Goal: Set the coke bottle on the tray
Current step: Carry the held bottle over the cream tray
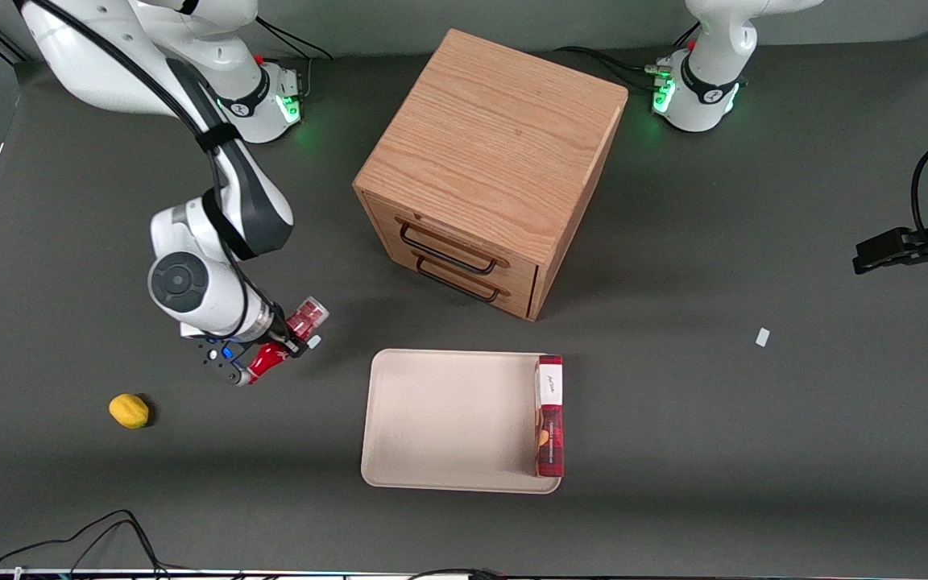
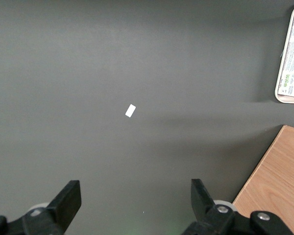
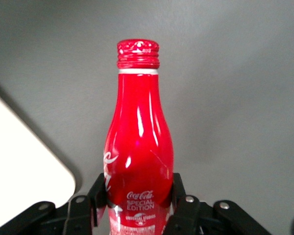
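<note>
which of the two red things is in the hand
The coke bottle, the slim red one with a cap, clamped in the hand toward the working arm's end of the table. The flat red box lies on the tray, untouched.

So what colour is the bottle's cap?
Red, like the coke bottle held in the tool; the right wrist view shows it best.

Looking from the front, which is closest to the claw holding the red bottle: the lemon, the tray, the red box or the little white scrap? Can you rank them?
From the gripper, shut on the coke bottle:
1. Tray, beside it toward the parked arm's end.
2. Lemon, nearer the camera.
3. Red box, on the tray's edge.
4. White scrap, toward the parked arm's end.
</note>
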